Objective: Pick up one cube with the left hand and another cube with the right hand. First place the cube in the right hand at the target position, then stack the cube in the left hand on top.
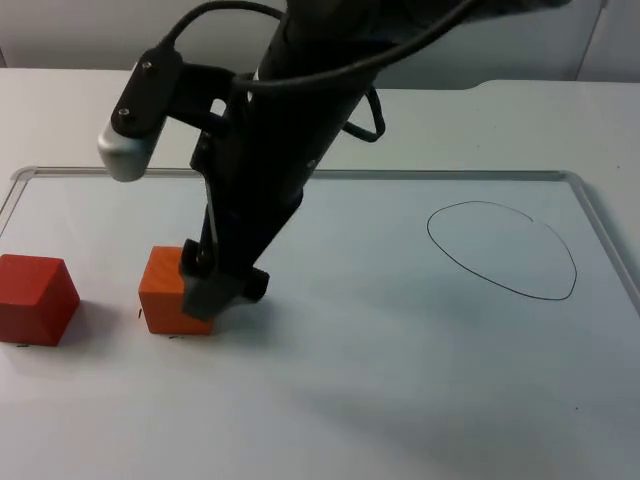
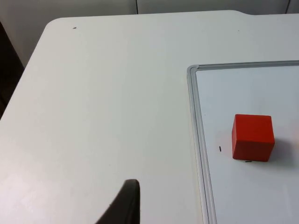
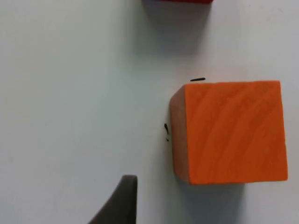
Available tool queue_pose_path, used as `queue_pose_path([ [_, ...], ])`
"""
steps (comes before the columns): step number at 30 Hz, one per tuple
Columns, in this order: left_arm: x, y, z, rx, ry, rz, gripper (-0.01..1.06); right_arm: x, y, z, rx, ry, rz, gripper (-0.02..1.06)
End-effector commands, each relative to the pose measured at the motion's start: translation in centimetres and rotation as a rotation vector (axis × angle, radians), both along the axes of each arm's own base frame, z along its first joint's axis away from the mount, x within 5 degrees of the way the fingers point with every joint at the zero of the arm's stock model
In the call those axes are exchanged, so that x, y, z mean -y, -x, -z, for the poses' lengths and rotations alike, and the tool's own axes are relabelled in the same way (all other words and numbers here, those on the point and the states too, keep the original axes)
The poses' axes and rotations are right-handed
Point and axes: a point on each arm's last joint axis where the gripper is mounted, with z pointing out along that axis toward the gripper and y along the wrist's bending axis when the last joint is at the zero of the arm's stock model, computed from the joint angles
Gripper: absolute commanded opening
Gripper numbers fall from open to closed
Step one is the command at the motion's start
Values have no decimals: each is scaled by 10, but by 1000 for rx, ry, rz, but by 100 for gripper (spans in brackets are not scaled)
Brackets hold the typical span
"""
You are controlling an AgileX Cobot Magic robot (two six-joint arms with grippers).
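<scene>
Far left, past the board's edge, my left gripper [image 2: 127,205] waits over the bare white table [image 2: 103,107]; one dark fingertip is all I get of it, so I cannot tell whether it is spread or pressed together. The table's rounded corner gives way to a dark gap and a pale wall behind. Next comes the whiteboard [image 1: 380,400], a glossy white sheet with a thin metal frame [image 2: 198,140] and rounded corners, lying flat on the table. Just inside its left edge sits the red cube [image 1: 35,298], flat on the board, alone, with a small black mark on the surface beside it. Right of that, near but apart, the orange cube [image 1: 170,292] rests on the board, wood grain plain on its top face in my right wrist view [image 3: 233,130]. My right gripper [image 1: 215,285] is down at this cube's right side, its grey tip above the board off the cube's lower right corner, not touching it; I cannot tell how its fingers stand. Small black ticks mark the board at the cube's edges. Well right, a hand-drawn black oval outline [image 1: 500,250] sits on the board. Behind it all runs the grey partition wall [image 1: 90,30].
</scene>
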Motion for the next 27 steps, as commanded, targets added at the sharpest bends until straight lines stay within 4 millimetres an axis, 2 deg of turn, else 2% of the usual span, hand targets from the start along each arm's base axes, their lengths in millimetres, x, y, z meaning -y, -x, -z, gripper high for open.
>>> queue_pose_path([
  [1, 0, 0, 0, 10, 2, 0, 98, -5, -4, 3, 20, -25, -4, 104],
  [8, 0, 0, 0, 10, 2, 0, 98, -21, -11, 20, -30, -73, -2, 103],
  [20, 0, 0, 0, 10, 2, 0, 98, -23, -13, 35, -61, -34, -17, 95],
  [22, 0, 0, 0, 10, 2, 0, 98, -23, -13, 36, -58, -36, -15, 83],
  [25, 0, 0, 0, 10, 2, 0, 98, -23, -14, 36, -56, -37, -11, 60],
  [26, 0, 0, 0, 10, 2, 0, 98, -23, -14, 36, -56, -37, -11, 60],
  [27, 0, 0, 0, 10, 2, 0, 98, -23, -14, 36, -54, -38, -10, 51],
])
